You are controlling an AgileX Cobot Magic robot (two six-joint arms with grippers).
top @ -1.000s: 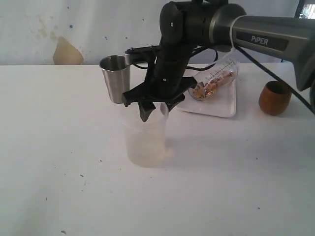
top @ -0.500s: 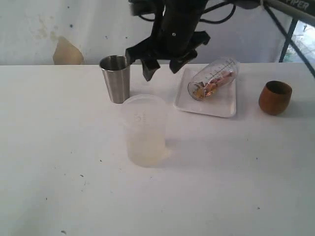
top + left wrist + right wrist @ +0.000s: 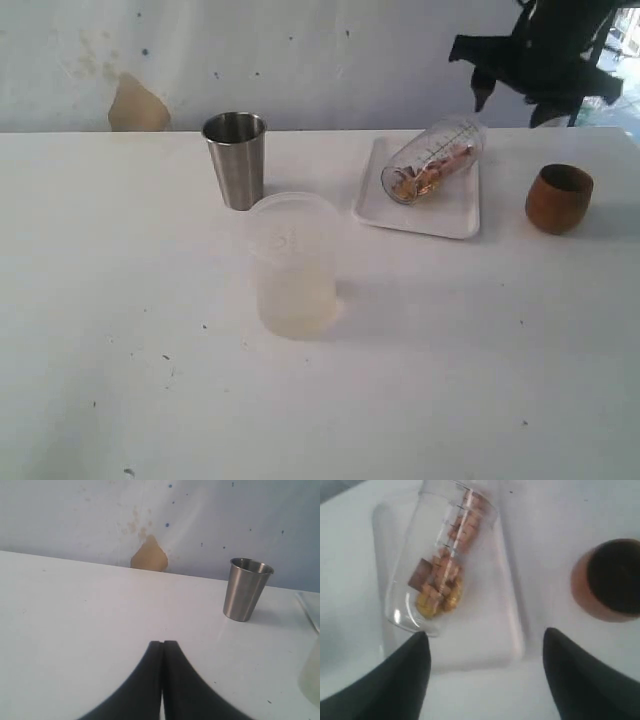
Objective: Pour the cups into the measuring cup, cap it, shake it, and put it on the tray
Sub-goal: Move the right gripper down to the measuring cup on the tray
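Note:
The measuring cup (image 3: 433, 160) (image 3: 437, 570) lies on its side on the white tray (image 3: 420, 212) (image 3: 485, 640), with brown and yellow bits inside. The steel cup (image 3: 235, 158) (image 3: 246, 596) stands upright left of the tray. Right of the tray stands the wooden cup (image 3: 559, 198) (image 3: 607, 580). My right gripper (image 3: 510, 105) (image 3: 485, 632) hangs open high above the tray and the wooden cup, holding nothing. My left gripper (image 3: 163, 642) is shut and empty, high over bare table and pointing toward the steel cup. It does not show in the exterior view.
A wide frosted plastic container (image 3: 293, 265) stands in front of the steel cup, near the table's middle; its edge (image 3: 312, 675) shows in the left wrist view. A stained wall backs the table's far edge.
My right arm has risen from just above the frosted container and swung up and to the right, with its jaws open. Nothing on the table has moved.

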